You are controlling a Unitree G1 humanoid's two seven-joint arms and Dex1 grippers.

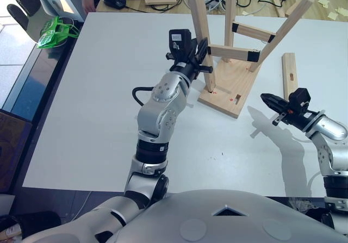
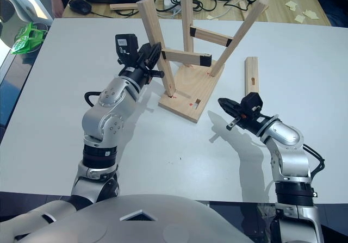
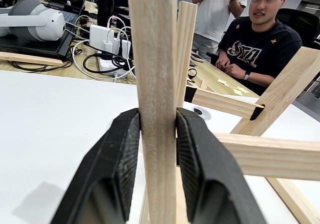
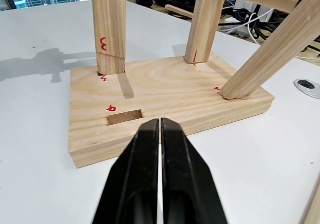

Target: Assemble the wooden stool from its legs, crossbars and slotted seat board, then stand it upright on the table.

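Pale, grained wood for board (image 4: 165, 91), legs (image 1: 199, 23) and crossbars (image 1: 231, 51), with red scrawls by the slots (image 4: 124, 117) and black at the crossbar ends. Plain white for the table (image 1: 98, 118); glossy black for left gripper (image 3: 157, 115) and right gripper (image 4: 160, 121).

I see the seat board (image 2: 182, 103) lying flat on the white surface (image 2: 60, 96), with three legs standing up out of it. My left pincer (image 2: 156, 61) is clamped around the nearest leg (image 2: 154, 31), roughly halfway up. One crossbar (image 2: 187, 57) runs from that leg to a free end, and a second crossbar (image 2: 211, 35) joins the slanting leg to the back leg (image 2: 187, 14). An open slot (image 2: 197, 101) shows near the board's right corner. My right pincer (image 2: 223, 103) hangs just beside that corner, fingers together and empty. A loose leg (image 2: 251, 75) lies flat farther right.
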